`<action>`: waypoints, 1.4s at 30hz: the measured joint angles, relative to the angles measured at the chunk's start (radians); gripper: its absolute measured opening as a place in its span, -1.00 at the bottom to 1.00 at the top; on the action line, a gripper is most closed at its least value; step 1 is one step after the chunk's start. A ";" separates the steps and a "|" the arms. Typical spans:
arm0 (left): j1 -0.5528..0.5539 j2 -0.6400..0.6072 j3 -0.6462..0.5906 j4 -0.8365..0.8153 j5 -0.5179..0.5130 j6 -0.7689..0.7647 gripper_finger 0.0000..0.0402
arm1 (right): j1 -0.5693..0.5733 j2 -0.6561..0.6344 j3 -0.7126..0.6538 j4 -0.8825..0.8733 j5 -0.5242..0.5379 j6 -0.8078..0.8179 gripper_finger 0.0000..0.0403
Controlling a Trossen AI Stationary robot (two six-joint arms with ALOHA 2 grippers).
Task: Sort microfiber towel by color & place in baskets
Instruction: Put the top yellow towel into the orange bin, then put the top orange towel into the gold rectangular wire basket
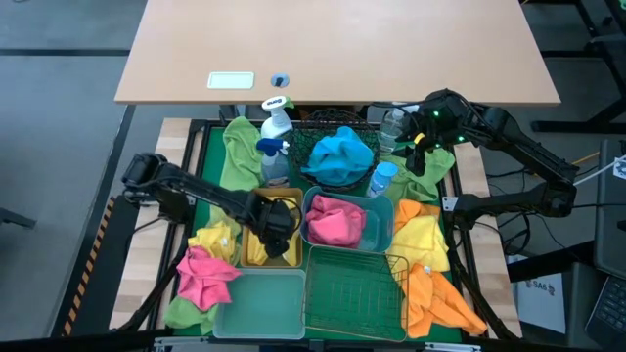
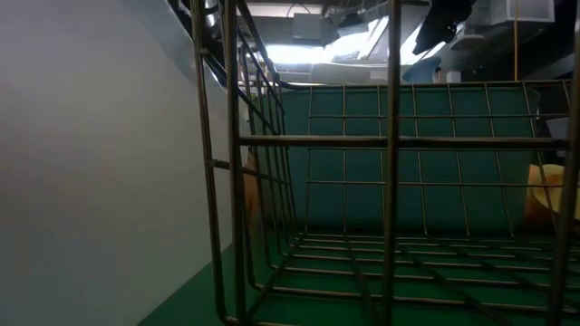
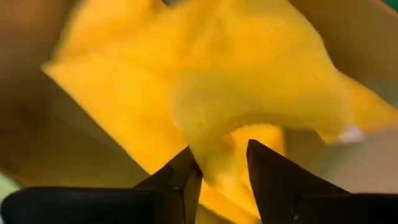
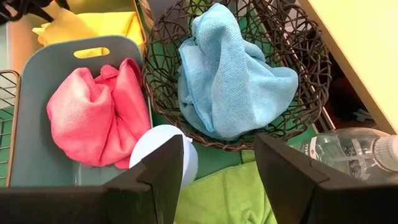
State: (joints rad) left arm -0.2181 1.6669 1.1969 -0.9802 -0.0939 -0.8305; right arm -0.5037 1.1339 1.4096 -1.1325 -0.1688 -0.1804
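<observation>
My left gripper (image 1: 279, 223) points down into the amber bin (image 1: 256, 252), its fingers apart around a fold of a yellow towel (image 3: 205, 81) that fills the left wrist view. My right gripper (image 4: 217, 149) hangs open with nothing in it, high over the back right (image 1: 423, 137). A blue towel (image 4: 230, 74) lies in the round black wire basket (image 4: 311, 68) and a pink towel (image 4: 93, 115) in the teal bin (image 4: 37, 74). The bronze wire basket (image 1: 354, 288) and pale-green bin (image 1: 262, 303) stand at the near edge. My left gripper comes at the yellow towel from above, pointing down. A fold of the cloth (image 3: 221, 155) runs between the two parted fingers. I cannot tell whether the fingers touch it.
Loose pink (image 1: 205, 274), yellow (image 1: 217, 240) and green (image 1: 188, 313) towels lie left of the bins; yellow (image 1: 421, 240) and orange (image 1: 435, 293) ones lie at the right, green ones at the back (image 1: 235, 147). Spray bottles (image 1: 275, 127) (image 1: 381, 178) stand by the black basket.
</observation>
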 joint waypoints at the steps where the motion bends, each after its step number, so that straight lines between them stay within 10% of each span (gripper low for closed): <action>1: 0.007 -0.007 0.000 0.000 0.037 0.002 -0.40 | 0.000 0.000 0.000 -0.002 0.000 0.000 -0.02; 21: 0.020 -0.197 0.000 -0.016 0.096 0.026 -0.41 | 0.043 -0.016 -0.042 -0.149 -0.170 0.083 -0.02; 42: 0.019 -0.197 0.000 0.004 0.052 0.030 -0.41 | 0.355 -0.196 -0.514 -0.042 0.223 0.462 -0.02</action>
State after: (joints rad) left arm -0.1993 1.4700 1.1969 -0.9760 -0.0419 -0.8009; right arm -0.1484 0.9376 0.8960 -1.1747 0.0539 0.2821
